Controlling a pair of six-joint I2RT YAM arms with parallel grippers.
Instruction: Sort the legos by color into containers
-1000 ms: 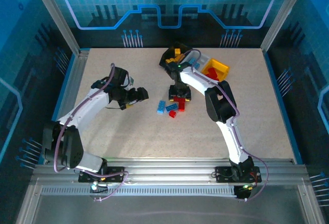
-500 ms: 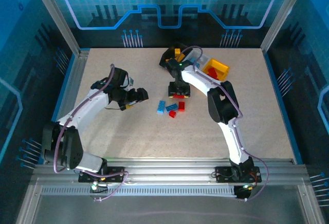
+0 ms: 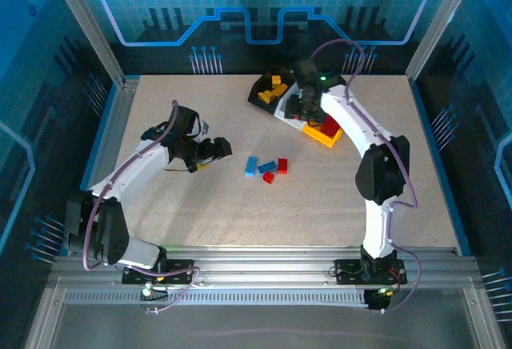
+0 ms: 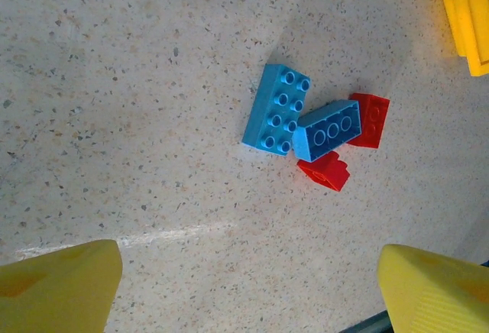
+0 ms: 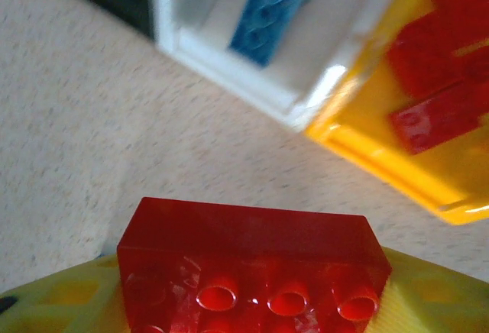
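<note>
At upper centre, the right fingers clamp a red brick by the yellow bin. Next, centre over it and release. Meanwhile the left fingers gape wide near four loose legos.

Overhead and left-wrist views, shared legos

Bright, even light falls from above on the table, leaving only soft, short shadows; the walls behind it glow blue. The legos on the table look sharp in the left wrist view. The right wrist view is blurred: the bins smear, but the close red brick is fairly sharp.
</note>
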